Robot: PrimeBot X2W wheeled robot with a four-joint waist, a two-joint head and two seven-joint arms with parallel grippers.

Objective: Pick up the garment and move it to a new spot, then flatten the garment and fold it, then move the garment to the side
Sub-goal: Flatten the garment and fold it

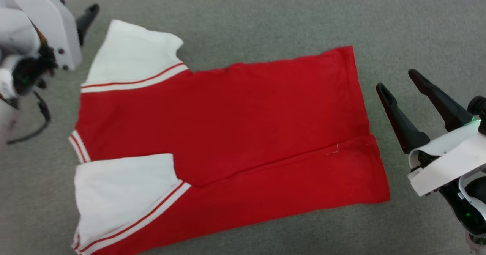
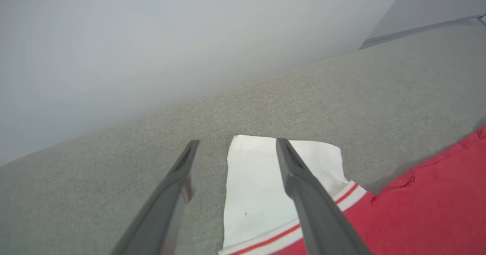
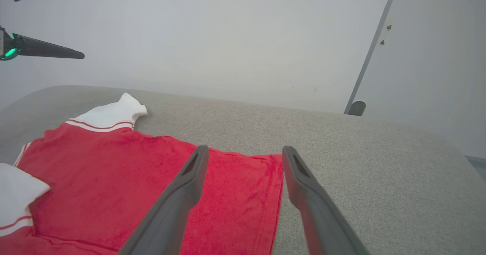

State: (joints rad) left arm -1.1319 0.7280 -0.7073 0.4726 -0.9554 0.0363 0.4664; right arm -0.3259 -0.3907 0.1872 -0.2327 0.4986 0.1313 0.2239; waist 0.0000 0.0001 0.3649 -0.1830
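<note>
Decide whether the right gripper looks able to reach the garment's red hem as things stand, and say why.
Probably yes. The right gripper is open, holds nothing, and sits just beside the hem of the garment, with nothing but grey fabric surface between them.

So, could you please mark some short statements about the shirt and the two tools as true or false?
1. The red T-shirt lies on a grey fabric surface. True.
2. The right tool grips the hem. False: it is open, holding nothing, beside the hem.
3. The far sleeve and the near sleeve are white. True.
4. The left tool is shut. False: its fingers are apart, pointing toward the far sleeve.
5. Lettering shows on the shirt. False: the upward side is plain red.
</note>
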